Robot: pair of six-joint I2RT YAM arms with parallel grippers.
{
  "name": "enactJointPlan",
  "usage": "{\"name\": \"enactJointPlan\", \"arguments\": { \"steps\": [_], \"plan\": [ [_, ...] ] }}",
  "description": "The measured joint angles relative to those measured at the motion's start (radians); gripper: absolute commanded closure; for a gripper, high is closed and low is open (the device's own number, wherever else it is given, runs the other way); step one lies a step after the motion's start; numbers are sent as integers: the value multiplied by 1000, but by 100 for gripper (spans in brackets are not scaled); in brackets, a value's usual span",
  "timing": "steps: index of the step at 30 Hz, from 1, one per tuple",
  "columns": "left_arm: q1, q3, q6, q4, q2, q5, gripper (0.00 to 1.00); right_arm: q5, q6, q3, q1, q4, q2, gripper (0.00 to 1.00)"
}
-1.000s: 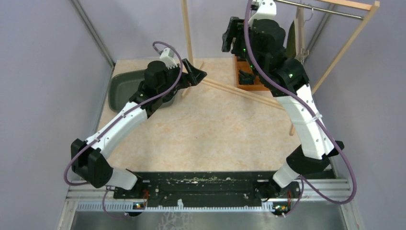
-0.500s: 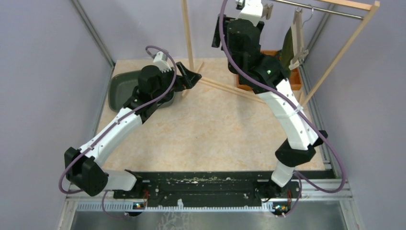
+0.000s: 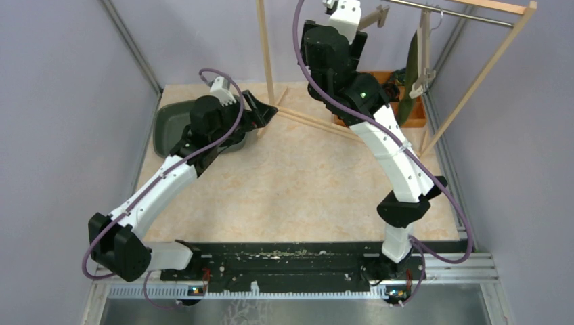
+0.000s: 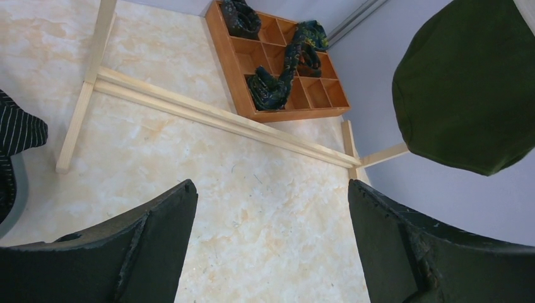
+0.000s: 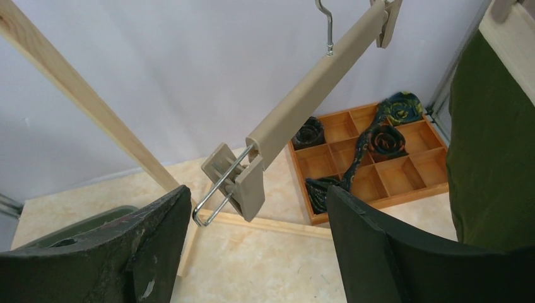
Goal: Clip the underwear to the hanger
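Note:
An empty wooden hanger (image 5: 315, 95) hangs tilted from the rail. Its lower clip (image 5: 236, 183) sits just ahead of my right gripper (image 5: 257, 190), between the open jaws and untouched. In the top view that arm is raised high by the hanger's end (image 3: 378, 15). Dark green underwear (image 5: 489, 145) hangs on a second hanger (image 3: 424, 47) further right, also seen as underwear (image 4: 470, 88) from the left wrist. My left gripper (image 4: 271, 184) is open and empty above the table, near the rack's left post (image 3: 265, 47).
A grey bin (image 3: 169, 122) at the back left holds striped cloth (image 4: 19, 129). A wooden compartment tray (image 4: 224, 57) with rolled dark fabric sits under the rack. The rack's floor bar (image 4: 221, 117) crosses the table, and a slanted post (image 3: 484, 68) stands right.
My right arm turned near the empty hanger, its jaws spreading wider. The left arm drew slightly left.

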Motion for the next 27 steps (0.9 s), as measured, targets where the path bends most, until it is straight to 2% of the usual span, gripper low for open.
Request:
{"name": "enactJointPlan", "arguments": {
  "steps": [22, 27],
  "plan": [
    [11, -34, -1, 2, -14, 1, 6, 48, 0, -61, 0, 13, -51, 23],
    [16, -41, -1, 3, -16, 1, 6, 48, 0, -61, -1, 10, -51, 36]
  ]
}}
